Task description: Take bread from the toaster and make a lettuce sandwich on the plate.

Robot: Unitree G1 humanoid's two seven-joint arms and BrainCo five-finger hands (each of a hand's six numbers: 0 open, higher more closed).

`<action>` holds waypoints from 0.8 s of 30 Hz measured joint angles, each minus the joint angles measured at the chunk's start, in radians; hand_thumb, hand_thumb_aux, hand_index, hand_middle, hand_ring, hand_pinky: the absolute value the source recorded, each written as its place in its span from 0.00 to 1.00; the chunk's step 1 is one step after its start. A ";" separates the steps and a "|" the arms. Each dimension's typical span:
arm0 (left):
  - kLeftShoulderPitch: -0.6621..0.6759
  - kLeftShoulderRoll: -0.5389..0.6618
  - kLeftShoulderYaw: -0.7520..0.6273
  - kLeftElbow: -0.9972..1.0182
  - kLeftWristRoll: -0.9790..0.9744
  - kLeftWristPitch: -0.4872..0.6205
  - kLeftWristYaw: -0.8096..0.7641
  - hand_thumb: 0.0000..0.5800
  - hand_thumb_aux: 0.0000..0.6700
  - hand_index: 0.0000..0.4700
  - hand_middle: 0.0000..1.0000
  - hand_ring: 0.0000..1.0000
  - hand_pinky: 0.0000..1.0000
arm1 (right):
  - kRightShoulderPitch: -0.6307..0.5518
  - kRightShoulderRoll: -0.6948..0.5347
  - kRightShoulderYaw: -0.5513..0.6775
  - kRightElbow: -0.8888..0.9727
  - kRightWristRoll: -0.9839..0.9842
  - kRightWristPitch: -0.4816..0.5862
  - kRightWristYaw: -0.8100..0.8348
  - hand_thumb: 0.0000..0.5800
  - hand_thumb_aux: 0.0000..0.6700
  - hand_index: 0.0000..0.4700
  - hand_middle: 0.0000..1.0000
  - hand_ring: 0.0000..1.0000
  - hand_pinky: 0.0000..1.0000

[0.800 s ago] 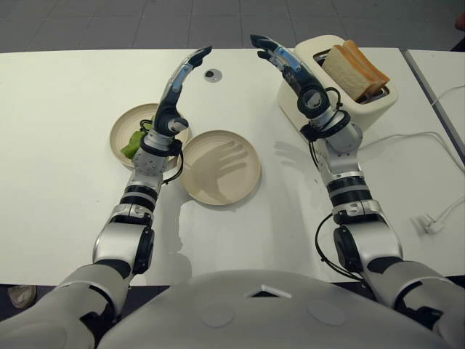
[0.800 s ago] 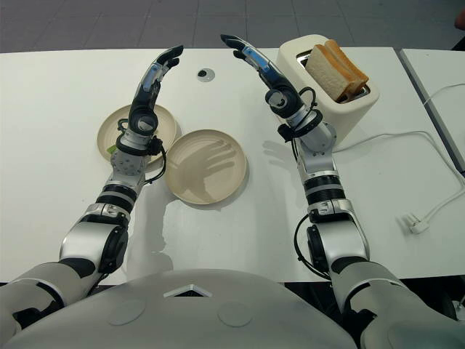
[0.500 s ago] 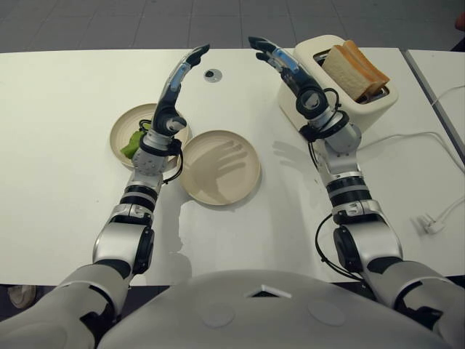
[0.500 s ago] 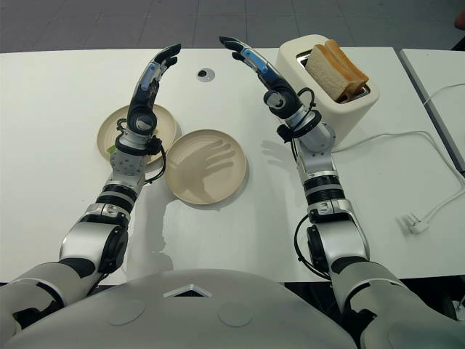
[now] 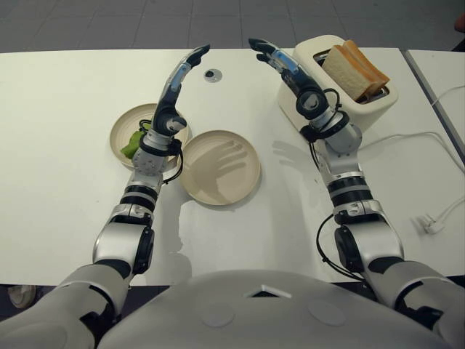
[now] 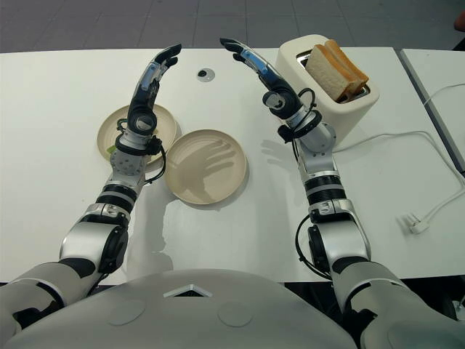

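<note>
Now the left robot hand [image 5: 175, 89] and right robot hand [image 5: 293, 75] hover outstretched, holding nothing.

Toaster [image 6: 357, 103]: 2 o'clock, bread [image 6: 334, 69] upright in slot.
Right hand [image 6: 263, 73]: raised, fingers extended, holding nothing, at toaster's 9 o'clock.
Left hand [image 6: 147, 86]: raised, fingers extended, 10 o'clock.
Near plate [image 6: 207, 174]: centre.

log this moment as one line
left hand open, raised by left plate | right hand open, raised beside toaster | bread slices in toaster slots | lettuce on left plate
</note>
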 measured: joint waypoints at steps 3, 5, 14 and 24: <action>0.000 0.000 0.001 0.000 0.001 0.000 0.000 0.00 0.00 0.00 0.08 0.08 0.08 | -0.012 -0.128 -0.099 -0.092 -0.119 -0.012 -0.079 0.00 0.00 0.00 0.00 0.00 0.00; 0.000 -0.001 -0.001 0.000 0.002 0.000 0.000 0.00 0.00 0.00 0.08 0.08 0.08 | -0.022 -0.226 -0.181 -0.127 -0.220 -0.008 -0.151 0.00 0.00 0.00 0.00 0.00 0.00; -0.005 -0.001 0.000 0.002 0.002 0.003 0.002 0.00 0.00 0.00 0.08 0.08 0.08 | -0.098 -0.518 -0.183 0.170 -0.669 0.332 -0.493 0.00 0.00 0.00 0.00 0.00 0.00; -0.005 -0.002 0.000 0.006 0.022 0.004 0.018 0.00 0.00 0.00 0.08 0.08 0.08 | -0.132 -0.547 -0.016 0.376 -0.673 0.394 -0.452 0.00 0.00 0.00 0.00 0.00 0.00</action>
